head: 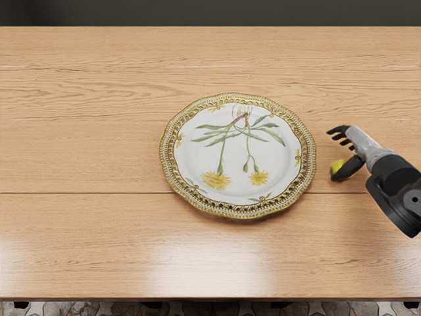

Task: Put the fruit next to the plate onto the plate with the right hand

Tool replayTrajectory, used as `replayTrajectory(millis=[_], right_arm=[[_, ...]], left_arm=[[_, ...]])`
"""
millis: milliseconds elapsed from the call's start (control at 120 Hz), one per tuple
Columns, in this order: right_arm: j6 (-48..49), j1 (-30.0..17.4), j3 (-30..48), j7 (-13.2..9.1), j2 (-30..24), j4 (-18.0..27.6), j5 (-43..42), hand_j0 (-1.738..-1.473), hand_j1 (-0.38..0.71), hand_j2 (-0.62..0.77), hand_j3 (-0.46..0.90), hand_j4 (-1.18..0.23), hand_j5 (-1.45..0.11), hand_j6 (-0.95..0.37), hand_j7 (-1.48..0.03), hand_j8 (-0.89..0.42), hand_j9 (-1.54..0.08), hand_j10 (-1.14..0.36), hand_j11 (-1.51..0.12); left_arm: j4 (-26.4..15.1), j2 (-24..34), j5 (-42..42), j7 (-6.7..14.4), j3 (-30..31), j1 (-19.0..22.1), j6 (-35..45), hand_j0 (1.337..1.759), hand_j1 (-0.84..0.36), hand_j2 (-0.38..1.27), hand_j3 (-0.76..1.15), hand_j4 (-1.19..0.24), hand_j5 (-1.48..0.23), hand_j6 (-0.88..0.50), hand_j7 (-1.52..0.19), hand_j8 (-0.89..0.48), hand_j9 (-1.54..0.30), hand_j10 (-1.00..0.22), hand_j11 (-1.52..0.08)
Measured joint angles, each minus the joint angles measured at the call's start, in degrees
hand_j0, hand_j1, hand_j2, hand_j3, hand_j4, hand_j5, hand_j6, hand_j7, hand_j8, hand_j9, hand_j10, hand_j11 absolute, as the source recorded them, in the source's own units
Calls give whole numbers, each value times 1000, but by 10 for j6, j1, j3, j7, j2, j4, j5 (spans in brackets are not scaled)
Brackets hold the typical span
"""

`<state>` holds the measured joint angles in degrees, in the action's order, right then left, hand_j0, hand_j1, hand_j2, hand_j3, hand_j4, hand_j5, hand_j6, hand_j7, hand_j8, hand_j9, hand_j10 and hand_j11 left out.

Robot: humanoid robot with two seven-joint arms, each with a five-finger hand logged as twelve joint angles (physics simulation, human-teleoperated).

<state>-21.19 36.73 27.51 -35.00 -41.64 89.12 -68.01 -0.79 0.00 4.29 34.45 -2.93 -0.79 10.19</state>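
A: where's the fruit rn?
B: small yellow-green fruit [337, 166] sits on the table [99, 230], just right of the plate [170, 141]. Near the rim, not touching afaict. Nothing on the plate.
A: right hand?
B: right hand [358, 148] comes in from the right edge, right at the fruit. Fingers [339, 135] are spread and reach past the fruit's far side. Thumb [348, 168] is on the near side, overlapping it in view. Not closed on it. Reads as pre-grasp: fruit bracketed btwn thumb and fingers so a squeeze pinches it.
A: contact?
B: can't tell, fruit is half hidden behind the thumb.
A: left arm?
B: not in frame.
A: risk?
B: IMO it's round, so it may roll if the thumb nudges it before the fingers close. Next needs close, lift over the rim, set down mid-plate. Task barely begun.
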Motion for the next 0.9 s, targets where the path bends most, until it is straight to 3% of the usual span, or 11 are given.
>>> replayTrajectory(millis=[900], right_arm=[[-8,-23,1,1,-6,-7,-4,-1656,71,-33,0,-405,-543,-421,-523,-406,-548,-405,-551]], left_arm=[[0,0,0,0,0,0,0,1658,349,1,0,-2,0,-3,0,-3,0,-2,0]])
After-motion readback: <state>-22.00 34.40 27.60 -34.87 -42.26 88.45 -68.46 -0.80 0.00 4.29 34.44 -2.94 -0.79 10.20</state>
